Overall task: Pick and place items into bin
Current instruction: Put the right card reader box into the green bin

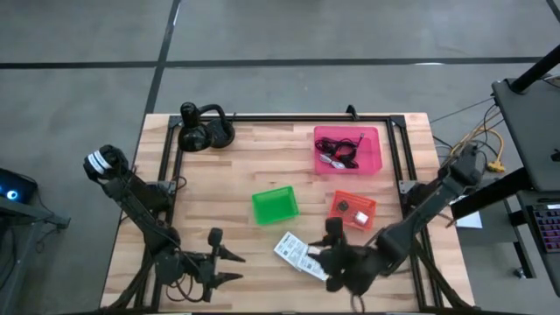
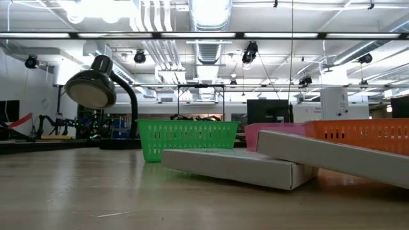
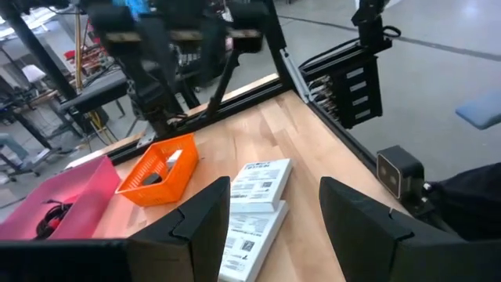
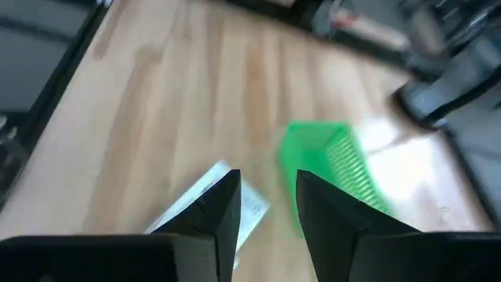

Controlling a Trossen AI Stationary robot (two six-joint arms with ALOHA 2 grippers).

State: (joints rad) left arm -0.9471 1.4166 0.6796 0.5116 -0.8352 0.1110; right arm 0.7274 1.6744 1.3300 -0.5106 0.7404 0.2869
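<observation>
High view: the right gripper [image 1: 332, 234] is seen well above the near part of the wooden table [image 1: 236, 171], its arm reaching in from the right side. Its two dark fingers [image 4: 215, 211] are shown apart in the right wrist view, with a narrow gap between them, where part of a white packet shows; nothing is clamped. The fingertips do not touch the table.

Just beside the right gripper, toward the left arm's side, two white flat packets [image 1: 296, 254] are noted lying on the wood, one overlapping the other. One printed packet [image 4: 227, 200] shows just ahead of the fingers in the right wrist view, partly between them. Ahead of the gripper and slightly farther off, the green bin [image 1: 275, 205] is seen, with nothing visible inside. Immediately beside the gripper on the far side, an orange bin [image 1: 353, 209] holds small silver and dark pieces [image 1: 360, 215]. Well beyond that, a pink bin [image 1: 347, 150] holds black-red cables [image 1: 339, 155].

The left gripper [image 1: 229, 265] is held at the near left part of the table, pointing toward the packets but well apart from them. Its fingers [image 3: 200, 223] are partly open and hold nothing; the stacked packets [image 3: 258, 196] appear through the gap.

A black desk lamp stands at the far left corner, far from both grippers.
</observation>
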